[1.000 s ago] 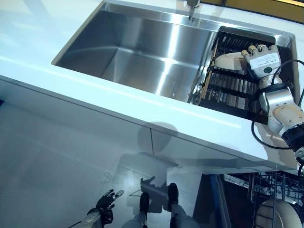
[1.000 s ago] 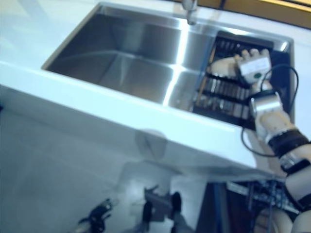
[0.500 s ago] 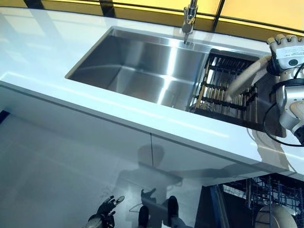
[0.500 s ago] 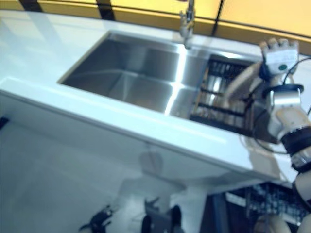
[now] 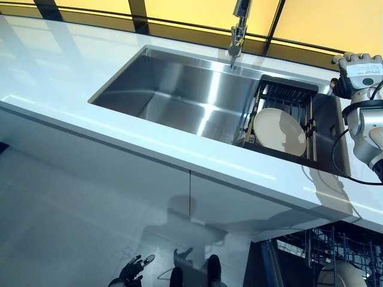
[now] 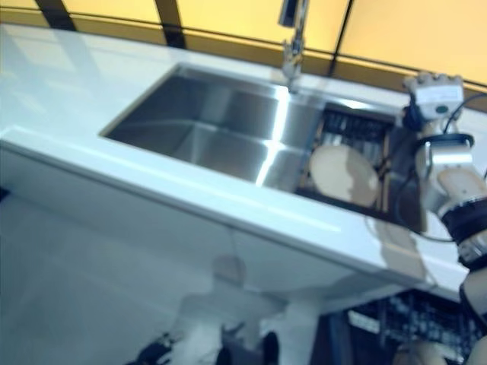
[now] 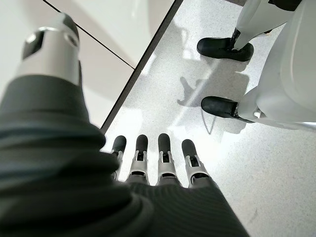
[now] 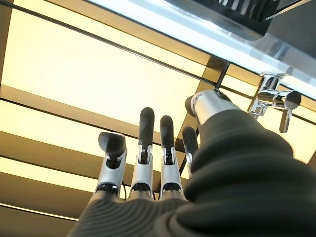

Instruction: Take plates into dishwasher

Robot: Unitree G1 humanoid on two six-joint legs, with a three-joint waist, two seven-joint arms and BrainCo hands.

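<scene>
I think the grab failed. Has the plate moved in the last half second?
Yes. The plate, raised on edge at the rack's right side, has dropped flat into the rack. The right hand is partly closed, clear of it.

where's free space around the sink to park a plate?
The sink basin left of the rack is bare, as is the white counter on its left and the front strip. The rack end is crowded: a plate leans in it, with the right robot hand partly closed above the counter beside it.
</scene>
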